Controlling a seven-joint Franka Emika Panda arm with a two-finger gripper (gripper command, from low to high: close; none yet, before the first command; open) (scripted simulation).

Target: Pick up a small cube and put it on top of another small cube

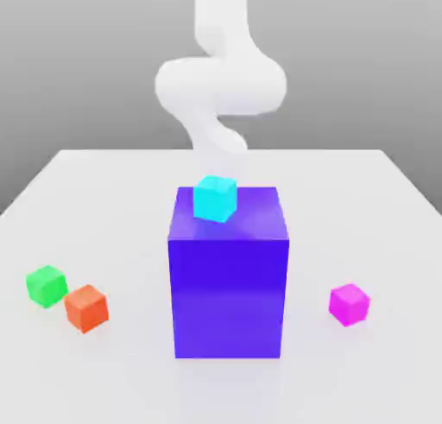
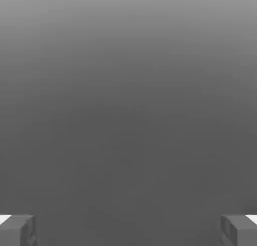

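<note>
White tabletop (image 1: 345,176), pale and faintly glossy, carries the scene under a grey backdrop. I find my magenta cube (image 1: 350,305) sitting on it toward the exterior view's right, turned so a corner faces the camera. If I close on it at that angle, I judge the pads could catch edges and twist or squirt it away.

Well apart from it stands the big blue-purple block (image 1: 228,297), with the cyan cube (image 1: 215,199) on top. Carrying the magenta one across too low could clip that block or knock the cyan cube off.

Over at the exterior view's left is my target, the green cube (image 1: 47,287), with the orange-red cube (image 1: 86,309) just beside it. An off-centre approach could bump the neighbour, shove the green one, or leave my cube tipping on release.

From the hand view, my gripper (image 2: 128,232) is spread wide with nothing between its fingers. The arm (image 1: 220,85) rises behind the block.
</note>
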